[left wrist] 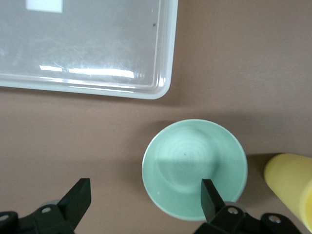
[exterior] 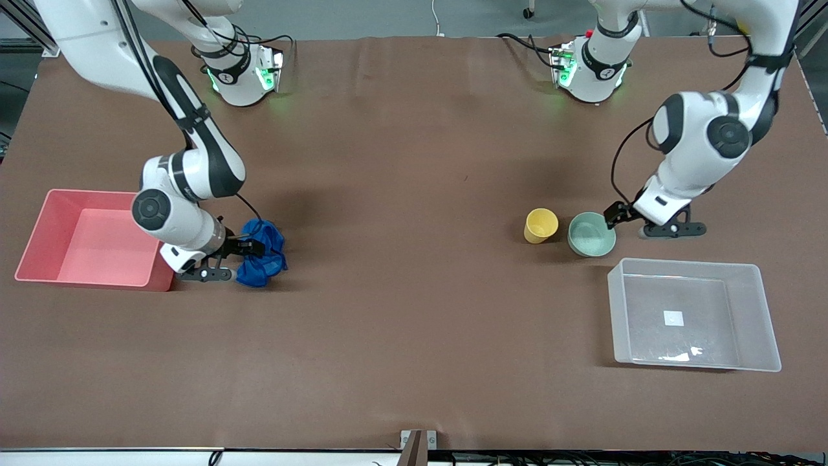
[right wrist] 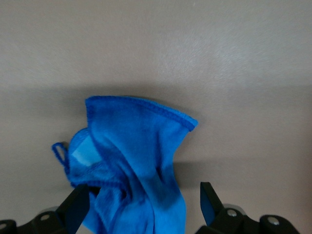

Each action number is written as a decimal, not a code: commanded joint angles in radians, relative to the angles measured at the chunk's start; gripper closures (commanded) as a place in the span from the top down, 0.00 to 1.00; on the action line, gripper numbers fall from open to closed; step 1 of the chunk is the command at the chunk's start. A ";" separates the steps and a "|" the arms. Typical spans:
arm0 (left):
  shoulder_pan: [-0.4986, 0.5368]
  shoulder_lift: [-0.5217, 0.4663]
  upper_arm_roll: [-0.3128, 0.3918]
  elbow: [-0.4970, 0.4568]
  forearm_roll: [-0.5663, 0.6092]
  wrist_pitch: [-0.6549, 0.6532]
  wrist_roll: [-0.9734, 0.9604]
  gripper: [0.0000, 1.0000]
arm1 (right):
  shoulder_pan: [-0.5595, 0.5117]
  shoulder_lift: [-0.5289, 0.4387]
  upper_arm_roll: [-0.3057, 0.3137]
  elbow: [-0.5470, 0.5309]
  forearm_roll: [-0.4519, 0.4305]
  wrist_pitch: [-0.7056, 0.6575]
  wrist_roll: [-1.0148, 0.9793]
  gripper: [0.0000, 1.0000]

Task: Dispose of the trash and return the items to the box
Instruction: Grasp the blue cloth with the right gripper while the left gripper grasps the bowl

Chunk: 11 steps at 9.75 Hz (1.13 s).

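Two grippers are at work: the right gripper (right wrist: 139, 204) stands open with its fingers on both sides of the wrinkled bright blue cloth rag (exterior: 262, 253), just beside the pink opaque rectangular bin (exterior: 39, 223), while the left gripper (left wrist: 146, 197) is open too, both fingers still above the pale mint-green round bowl (exterior: 591, 233) and the table beside it. The small yellow plastic cup (exterior: 540, 225) stands just beside the bowl, and the clear rectangular plastic box (exterior: 750, 275) lies nearer to the front camera, empty. If the right fingers close on only a loose fold, the soft rag may slip out during lifting; the bowl, pinched by its thin rim, may tilt or push against the cup.
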 commanded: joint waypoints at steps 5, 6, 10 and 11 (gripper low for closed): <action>0.000 0.195 0.003 -0.010 0.005 0.176 -0.007 0.11 | 0.012 0.028 0.003 -0.030 -0.024 0.012 0.012 0.30; -0.001 0.195 0.003 -0.010 0.005 0.174 -0.007 0.00 | 0.010 0.041 0.003 -0.030 -0.024 0.012 0.015 0.12; 0.002 0.068 0.004 -0.062 0.007 0.142 0.024 0.00 | 0.010 -0.011 0.027 0.103 -0.023 -0.199 0.148 0.01; 0.003 -0.011 0.004 -0.065 0.005 0.050 0.024 0.00 | 0.009 -0.033 0.037 0.207 -0.018 -0.386 0.153 0.01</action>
